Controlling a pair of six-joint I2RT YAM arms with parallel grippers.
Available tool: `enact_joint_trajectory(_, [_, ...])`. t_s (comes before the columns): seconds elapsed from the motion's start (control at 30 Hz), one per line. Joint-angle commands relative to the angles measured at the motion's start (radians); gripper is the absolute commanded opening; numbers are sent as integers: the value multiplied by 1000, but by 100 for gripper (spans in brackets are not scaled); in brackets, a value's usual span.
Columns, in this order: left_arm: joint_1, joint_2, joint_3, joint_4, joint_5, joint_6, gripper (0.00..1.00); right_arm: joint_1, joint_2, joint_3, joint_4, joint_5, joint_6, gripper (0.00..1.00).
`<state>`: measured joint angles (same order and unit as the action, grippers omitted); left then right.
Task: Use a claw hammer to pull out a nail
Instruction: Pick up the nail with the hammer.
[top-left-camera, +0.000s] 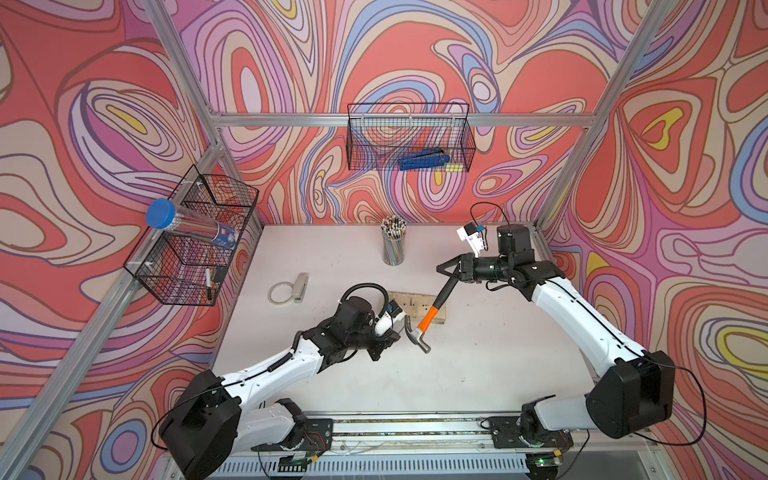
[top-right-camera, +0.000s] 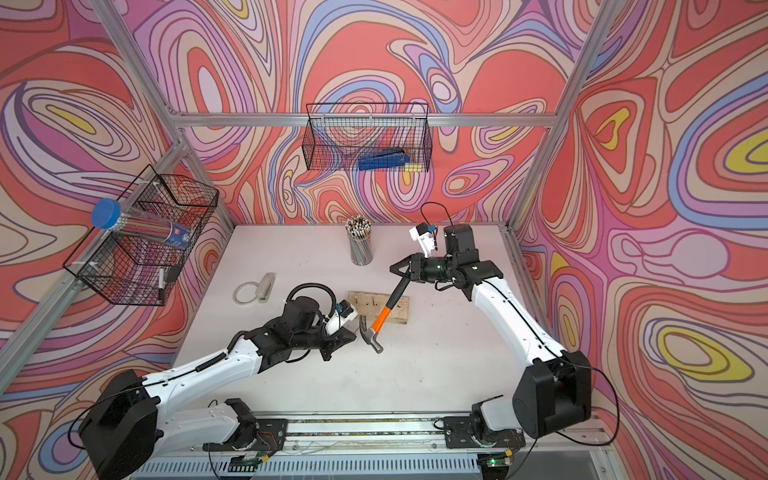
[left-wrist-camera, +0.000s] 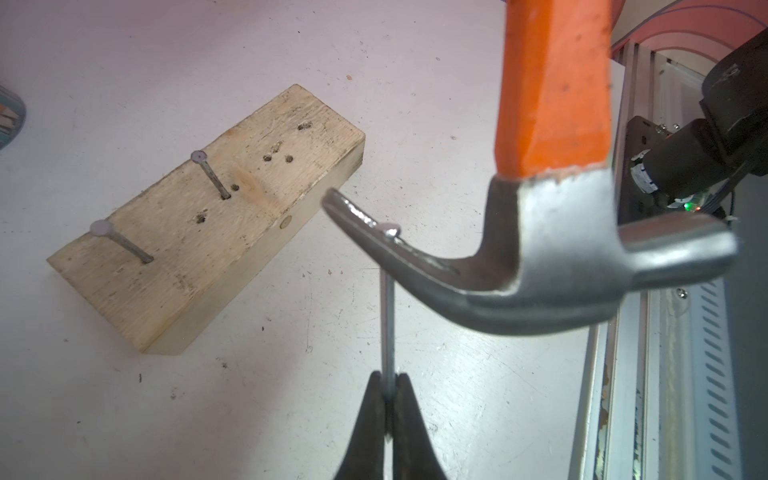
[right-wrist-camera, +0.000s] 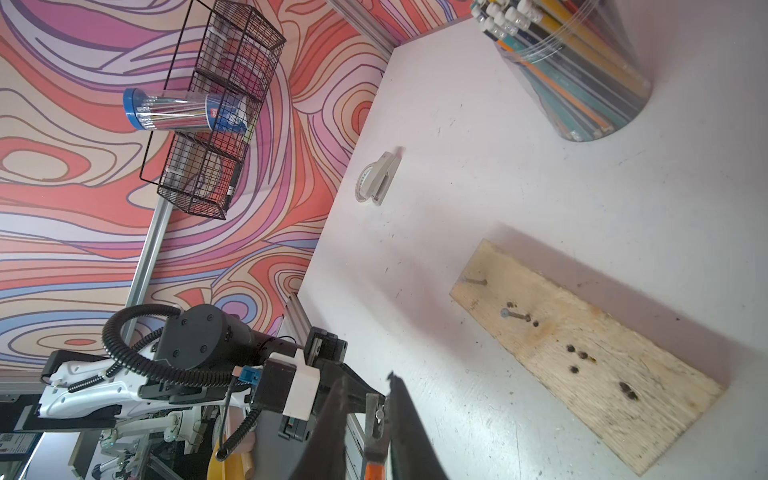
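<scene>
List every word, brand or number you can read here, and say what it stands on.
Nothing can be read for certain.
Blue-and-white label on the clear plastic tube with the blue cap: too blurred to read.
Printed white sticker at the edge of the right wrist view: too small to read.

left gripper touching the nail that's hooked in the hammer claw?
Touching. The left wrist view shows the left gripper pinching the nail by its shank, no gap; the nail's head sits in the fork of the claw hammer.
</scene>
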<state>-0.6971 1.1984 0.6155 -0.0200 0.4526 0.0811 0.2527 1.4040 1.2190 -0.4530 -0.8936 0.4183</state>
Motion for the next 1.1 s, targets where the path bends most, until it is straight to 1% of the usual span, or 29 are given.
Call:
enact_joint_trajectory(0.0, [11, -24, 72, 205, 121, -35, 0, 33, 16, 26, -103, -130, -21, 0])
enact_joint_trajectory(0.17, [53, -50, 66, 216, 184, -80, 0, 33, 12, 16, -131, -109, -54, 0])
enact_joint_trajectory(0.27, [58, -54, 75, 194, 200, -78, 0, 33, 10, -15, -48, -142, 23, 0])
enact_joint_trajectory(0.33, [59, -55, 85, 153, 179, -75, 0, 33, -4, -16, -33, -109, 38, 0])
enact_joint_trajectory(0.4, [64, -61, 84, 132, 121, -97, 0, 28, -8, 9, -85, -69, 0, 0])
enact_joint_trajectory(0.53, [116, -67, 86, 78, 27, -227, 0, 6, -49, 15, -127, 42, -24, 0])
enact_joint_trajectory(0.67, [136, -72, 74, 15, -134, -362, 0, 2, -114, -3, -140, 250, -42, 0])
enact_joint_trajectory(0.77, [155, -37, 111, -107, -239, -460, 0, 3, -148, -15, -144, 344, -47, 0])
enact_joint_trajectory(0.9, [228, 71, 180, -286, -272, -534, 0, 2, -178, -22, -142, 417, -54, 0])
enact_joint_trajectory(1.07, [294, 193, 230, -372, -292, -589, 0, 2, -201, -24, -152, 473, -65, 0])
